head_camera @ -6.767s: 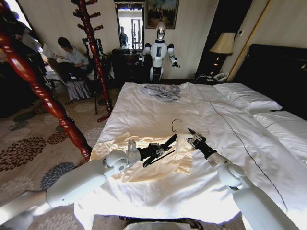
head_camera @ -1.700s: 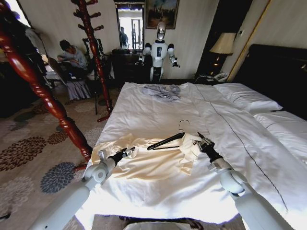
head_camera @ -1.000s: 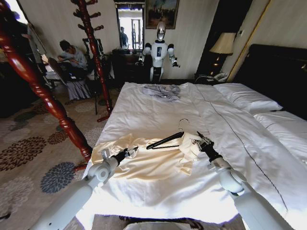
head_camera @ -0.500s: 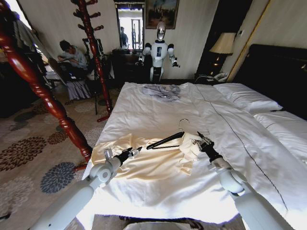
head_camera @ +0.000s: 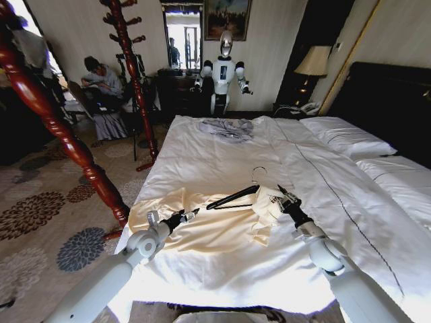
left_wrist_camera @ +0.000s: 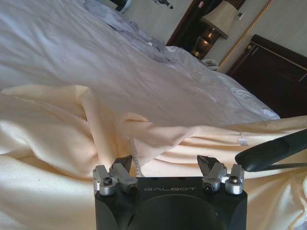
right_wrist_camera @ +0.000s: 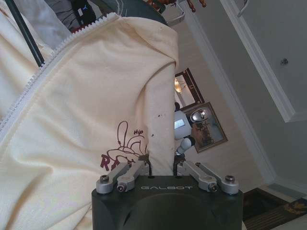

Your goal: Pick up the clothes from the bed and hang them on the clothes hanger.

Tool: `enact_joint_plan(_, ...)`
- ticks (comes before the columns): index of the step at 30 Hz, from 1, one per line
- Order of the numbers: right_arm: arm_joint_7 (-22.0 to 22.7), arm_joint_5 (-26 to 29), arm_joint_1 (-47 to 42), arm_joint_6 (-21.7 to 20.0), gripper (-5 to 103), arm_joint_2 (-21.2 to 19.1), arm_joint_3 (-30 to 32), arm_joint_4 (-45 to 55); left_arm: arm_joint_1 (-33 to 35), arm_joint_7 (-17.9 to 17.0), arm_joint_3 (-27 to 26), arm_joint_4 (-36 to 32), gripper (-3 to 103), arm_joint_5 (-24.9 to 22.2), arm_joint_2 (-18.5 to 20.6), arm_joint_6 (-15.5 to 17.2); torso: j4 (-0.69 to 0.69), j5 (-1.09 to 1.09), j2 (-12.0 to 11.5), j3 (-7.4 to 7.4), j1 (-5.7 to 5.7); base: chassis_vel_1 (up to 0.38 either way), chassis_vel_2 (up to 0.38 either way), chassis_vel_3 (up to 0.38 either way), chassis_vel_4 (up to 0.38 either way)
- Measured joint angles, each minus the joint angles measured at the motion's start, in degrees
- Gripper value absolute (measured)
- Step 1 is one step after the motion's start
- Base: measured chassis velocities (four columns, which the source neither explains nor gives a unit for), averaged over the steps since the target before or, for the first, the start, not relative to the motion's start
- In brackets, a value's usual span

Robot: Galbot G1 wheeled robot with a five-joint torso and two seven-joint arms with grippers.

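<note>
Now | right end effector [head_camera: 281, 196] clamped on clothes [head_camera: 202, 232] fold, bed [head_camera: 222, 161] centre | clothes hanger [head_camera: 233, 197] at its 9 o'clock, long axis 8-to-2 | left end effector [head_camera: 190, 214] apart, at hanger's 7 o'clock, equally near

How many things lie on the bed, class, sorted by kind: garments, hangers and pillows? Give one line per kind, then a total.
Garments: 2, the cream-yellow shirt and the grey garment
Hangers: 1, the black hanger
Pillows: 2, the far white pillow and the near white pillow
Total: 5
</note>
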Motion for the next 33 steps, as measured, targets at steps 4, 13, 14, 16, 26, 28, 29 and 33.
enact_joint_plan(4, 0.01, 0.0, 0.01, 0.0, 20, 0.0, 0.04, 0.02, -2.09, -0.13, -0.02, 1.66, 63, -0.48, -1.08, 0.35, -0.02, 0.0, 0.0, 0.0, 0.0, 0.0, 0.0, 0.0, 0.0)
enact_joint_plan(13, 0.04, 0.04, 0.84, -0.11, 20, -0.03, -0.53, -0.24, -2.32, -0.7, 0.33, 2.96, 46, -1.58, -0.93, 0.97, 0.01, 0.0, 0.0, 0.0, 0.0, 0.0, 0.0, 0.0, 0.0)
enact_joint_plan(14, 0.04, 0.11, 0.99, -0.13, 20, -0.04, -0.58, -0.27, -2.3, -0.85, 0.37, 2.99, 44, -1.62, -1.01, 0.99, 0.0, 0.0, 0.0, 0.0, 0.0, 0.0, 0.0, 0.0, 0.0)
enact_joint_plan(16, 0.04, 0.19, 1.13, -0.14, 20, -0.07, -0.63, -0.29, -2.28, -0.98, 0.42, 2.99, 40, -1.65, -1.06, 0.99, 0.0, 0.0, 0.0, 0.0, 0.0, 0.0, 0.0, 0.0, 0.0)
enact_joint_plan(26, 0.08, 0.34, 1.16, -0.18, 20, 0.01, -0.61, -0.46, -1.84, -2.48, 0.41, 3.36, 21, -1.92, -1.84, 1.08, 0.0, 0.0, 0.0, 0.0, 0.0, 0.0, 0.0, 0.0, 0.0)
enact_joint_plan(28, 0.08, 0.34, 1.15, -0.18, 20, 0.03, -0.59, -0.46, -1.95, -2.51, 0.48, 3.45, 21, -1.95, -1.9, 1.08, 0.0, 0.0, 0.0, 0.0, 0.0, 0.0, 0.0, 0.0, 0.0)
enact_joint_plan(29, 0.09, 0.34, 1.13, -0.18, 20, 0.05, -0.54, -0.45, -2.12, -2.51, 0.61, 3.6, 17, -1.98, -1.99, 1.08, 0.0, 0.0, 0.0, 0.0, 0.0, 0.0, 0.0, 0.0, 0.0)
enact_joint_plan(33, 0.09, 0.34, 1.0, -0.16, 20, 0.01, -0.38, -0.4, -2.54, -2.88, 0.76, 3.87, 3, -2.28, -2.19, 1.0, 0.0, 0.0, 0.0, 0.0, 0.0, 0.0, 0.0, 0.0, 0.0)
